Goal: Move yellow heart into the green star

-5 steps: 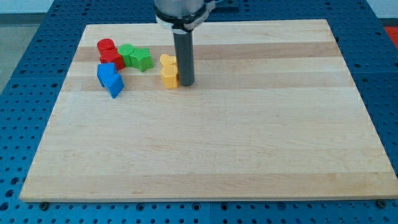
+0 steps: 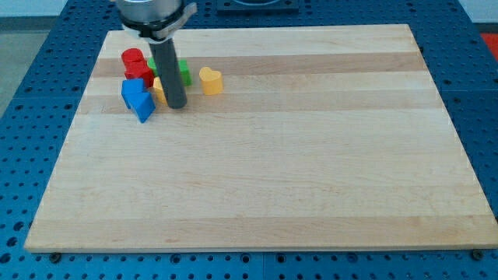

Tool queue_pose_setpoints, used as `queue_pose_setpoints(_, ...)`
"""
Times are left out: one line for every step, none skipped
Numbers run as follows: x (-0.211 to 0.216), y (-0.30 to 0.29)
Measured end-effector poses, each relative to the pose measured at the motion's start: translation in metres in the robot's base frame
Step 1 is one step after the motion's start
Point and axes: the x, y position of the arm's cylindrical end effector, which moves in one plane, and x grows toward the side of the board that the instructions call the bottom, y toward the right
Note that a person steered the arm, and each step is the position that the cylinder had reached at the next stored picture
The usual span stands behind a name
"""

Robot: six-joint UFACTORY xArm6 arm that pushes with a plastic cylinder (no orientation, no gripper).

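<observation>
Just to the view's right of the green star [image 2: 187, 75], a little apart from it, sits the yellow heart [image 2: 210, 80], flat on the desk [image 2: 311, 171] with open wood all round its right and lower sides. It looks like a small, rigid, light block, which I judge will slide readily on the smooth wood and will spin if pushed off-centre. It cannot be gripped: the arm carries no gripper, only a rod, so nothing opens or closes. The place to bear on it is the middle of its right flank, on the far side from the star, so that a push toward the view's left drives it straight in.

My tip [image 2: 175, 106] is not there. It stands just below and to the left of the green star, the rod hiding most of that star, and so lies on the wrong side of the heart. A second yellow block [image 2: 159, 90], its shape hidden by the rod, shows touching the rod's left edge, just below-left of the star. A blue block [image 2: 138, 99] lies farther to the star's lower left, and a red block [image 2: 134, 64] to the star's left. The star is hemmed in on that side, so a firm shove may shift it or its neighbours; a gentle contact should suffice.
</observation>
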Motion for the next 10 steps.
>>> queue_pose_setpoints(0.000, -0.023)
queue_pose_setpoints(0.000, -0.041)
queue_pose_setpoints(0.009, 0.006)
queue_pose_setpoints(0.008, 0.040)
queue_pose_setpoints(0.008, 0.065)
queue_pose_setpoints(0.007, 0.068)
queue_pose_setpoints(-0.019, 0.106)
queue_pose_setpoints(-0.019, 0.106)
queue_pose_setpoints(-0.019, 0.106)
queue_pose_setpoints(-0.044, 0.090)
